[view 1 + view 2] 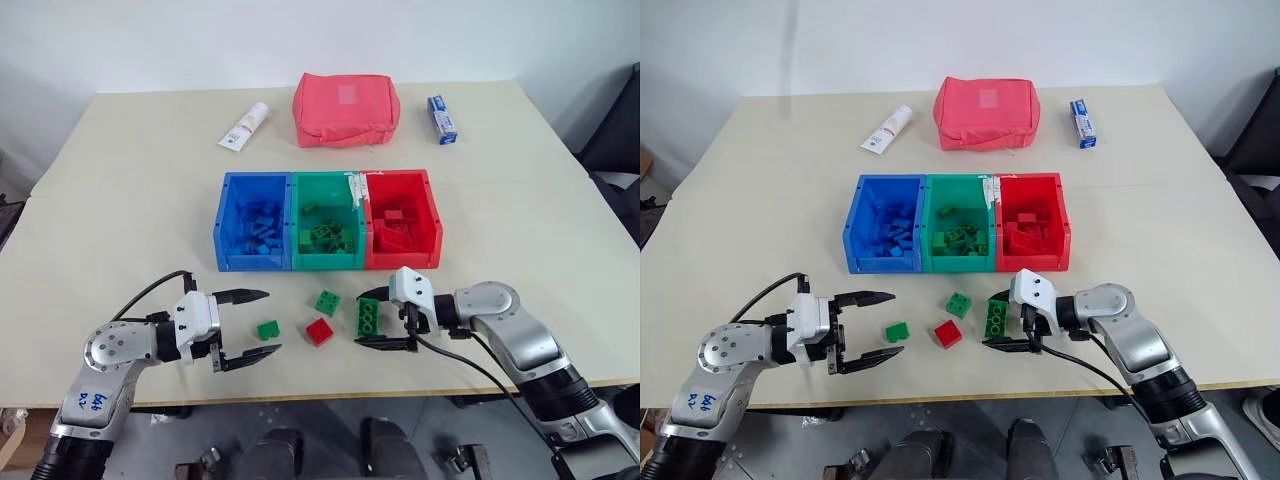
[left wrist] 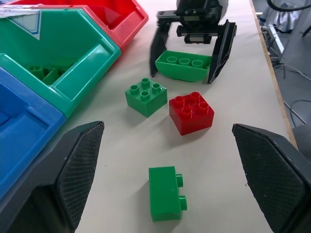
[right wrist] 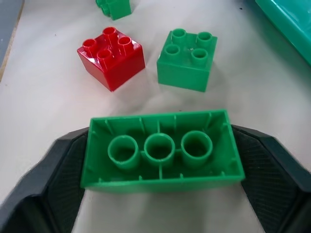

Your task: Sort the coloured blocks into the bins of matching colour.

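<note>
Three joined bins stand mid-table: blue (image 1: pixel 222 225), green (image 1: pixel 325 263) and red (image 1: pixel 434 225), each with matching bricks inside. In front lie a square green block (image 1: pixel 327 301), a red block (image 1: pixel 319 331) and a small green block (image 1: pixel 267 329). My right gripper (image 1: pixel 358 320) is closing on an oblong green block (image 1: pixel 369 316), one finger at each end; the block is tipped on its side, its hollow underside (image 3: pixel 160 150) facing the wrist. My left gripper (image 1: pixel 272 321) is open, and the small green block (image 2: pixel 165 199) lies on the table between its fingertips, untouched.
At the back of the table are a red fabric pouch (image 1: pixel 345 108), a white tube (image 1: pixel 244 127) and a small blue box (image 1: pixel 441 119). The table's front edge runs closer to me than both grippers. A strip of white tape (image 1: pixel 356 188) hangs on the green-red bin wall.
</note>
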Robot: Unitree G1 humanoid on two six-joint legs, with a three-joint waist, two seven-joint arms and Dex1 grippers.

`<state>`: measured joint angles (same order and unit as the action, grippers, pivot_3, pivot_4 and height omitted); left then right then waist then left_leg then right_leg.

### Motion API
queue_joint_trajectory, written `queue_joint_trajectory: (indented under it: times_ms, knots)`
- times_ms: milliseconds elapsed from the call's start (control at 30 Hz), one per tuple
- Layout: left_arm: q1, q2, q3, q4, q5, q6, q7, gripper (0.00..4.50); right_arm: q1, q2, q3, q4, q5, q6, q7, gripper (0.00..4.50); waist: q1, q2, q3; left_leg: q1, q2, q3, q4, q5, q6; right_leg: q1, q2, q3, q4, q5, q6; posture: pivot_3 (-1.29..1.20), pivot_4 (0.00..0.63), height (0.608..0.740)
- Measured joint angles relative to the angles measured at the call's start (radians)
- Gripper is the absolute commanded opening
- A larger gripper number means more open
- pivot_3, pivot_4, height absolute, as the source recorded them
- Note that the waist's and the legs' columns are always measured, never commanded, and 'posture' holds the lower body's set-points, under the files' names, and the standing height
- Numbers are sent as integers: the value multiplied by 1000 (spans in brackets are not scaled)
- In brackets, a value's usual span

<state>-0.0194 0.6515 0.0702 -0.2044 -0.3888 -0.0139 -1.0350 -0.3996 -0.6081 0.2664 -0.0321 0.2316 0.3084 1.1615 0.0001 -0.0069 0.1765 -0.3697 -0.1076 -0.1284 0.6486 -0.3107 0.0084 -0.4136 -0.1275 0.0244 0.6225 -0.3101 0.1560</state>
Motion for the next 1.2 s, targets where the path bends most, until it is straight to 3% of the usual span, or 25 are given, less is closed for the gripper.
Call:
queue_joint_trajectory:
  times_ms: [333, 500, 633, 700, 767, 1033, 1200]
  knots:
    - [-7, -21, 32, -19, -44, 44, 57, 4500, -29, 34, -66, -22, 87, 79, -33, 3360, -2, 0, 0, 0, 0, 0, 0, 0, 0, 0, 0, 0, 0, 0, 0, 0, 150, 740]
    - [28, -44, 101, -31, -99, 89, 108, 4500, -311, 187, -164, -4, 150, 252, -248, 3360, -19, 1, 0, 0, 1, 1, -1, 1, -2, -4, 1, 3, 4, 0, -1, 0, 150, 740]
    - [75, -46, 148, -31, -104, 92, 126, 4500, -411, 245, -159, 89, 106, 257, -343, 3360, -13, 0, 0, -1, 1, 0, -2, -1, -2, -4, 2, 2, 4, -1, -3, 0, 150, 740]
    - [77, -46, 158, -27, -103, 91, 129, 4500, -427, 278, -153, 164, 81, 246, -379, 4136, -9, 0, 0, -2, 0, 0, -1, -1, -1, -5, 1, 2, 4, -1, -3, 0, 150, 740]
    - [74, -47, 160, -20, -98, 84, 135, 4500, -446, 293, -144, 219, 58, 223, -390, 4439, -7, 0, 0, -3, -1, 1, -1, -1, 0, -6, 0, 2, 4, -1, -3, 0, 150, 740]
    - [52, -55, 157, -12, -75, 58, 161, 4500, -434, 253, -139, 236, 27, 115, -306, 4439, -7, 0, 0, -3, 0, 2, -1, -1, 0, -6, 1, 2, 4, -1, -3, 0, 150, 740]
    - [59, -26, 171, 37, -70, 48, 146, 4500, -162, 106, -244, 64, 165, -97, -22, 4439, 4, -1, 0, -3, 0, 1, -1, -3, 2, -4, 1, 0, 1, -1, -2, 0, 150, 740]
